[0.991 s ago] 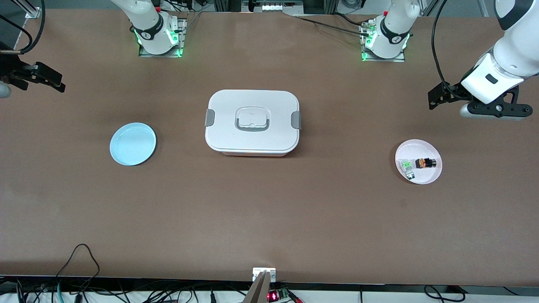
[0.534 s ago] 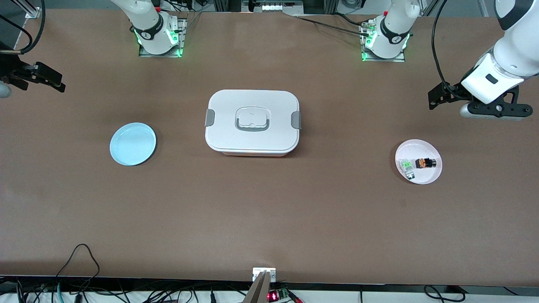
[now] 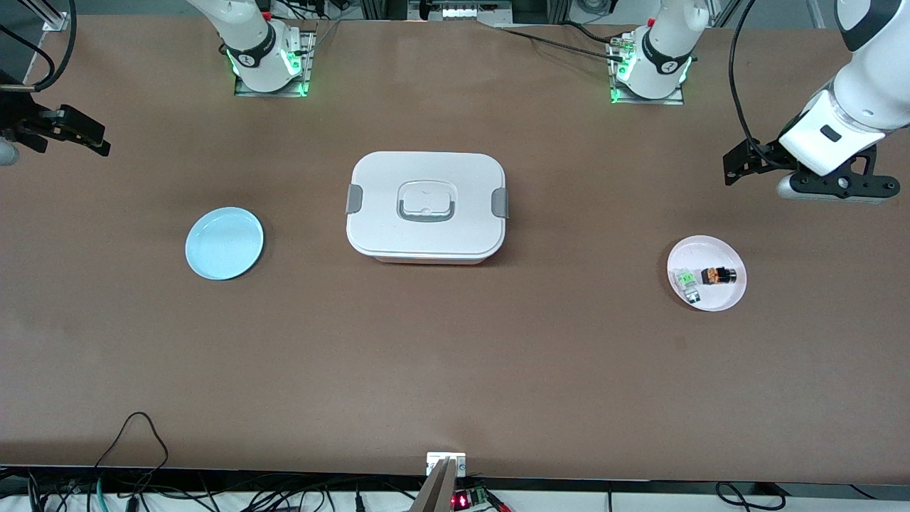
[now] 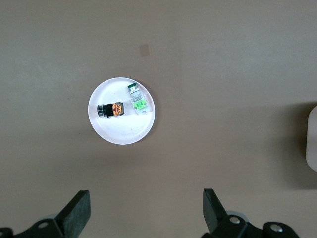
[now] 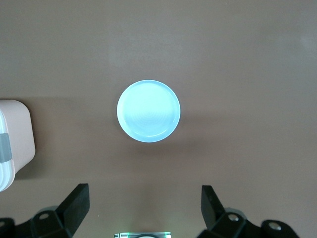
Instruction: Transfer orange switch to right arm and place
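**On the table: orange switch sits untouched on pink plate, both pincers up and empty**

Over the table's left-arm end, front view: the left gripper (image 3: 739, 163) hangs in the air w/ nothing in it, over bare brown table (image 3: 455, 370) just off the pink plate (image 3: 724, 302). The orange switch (image 3: 718, 275) lies on its side on that plate, touching nothing but the plate, w/ a small clear-and-green component (image 3: 687, 284) just beside it, toward the table's middle. The right gripper (image 3: 78, 135) hangs at the right-arm end, also holding nothing, well apart from the switch; the blue plate (image 3: 224, 243) lies between it and the white lidded box (image 3: 426, 208) at table centre. Box lid is on, grey clips at both ends.

Left wrist view: the left gripper's fingers (image 4: 77, 213) stand wide apart, released, gap empty. Below them, the pink plate (image 4: 121, 136) w/ the orange switch (image 4: 112, 109) and the green-tipped part (image 4: 137, 101) side by side, close but a sliver apart. A corner of the white box (image 4: 312, 144) shows at the frame's edge.

Right wrist view: the right gripper's fingers (image 5: 74, 206) likewise spread wide, released, nothing between. The blue plate (image 5: 148, 111) lies bare below them; the box's end w/ a grey clip (image 5: 12, 144) shows at the edge.
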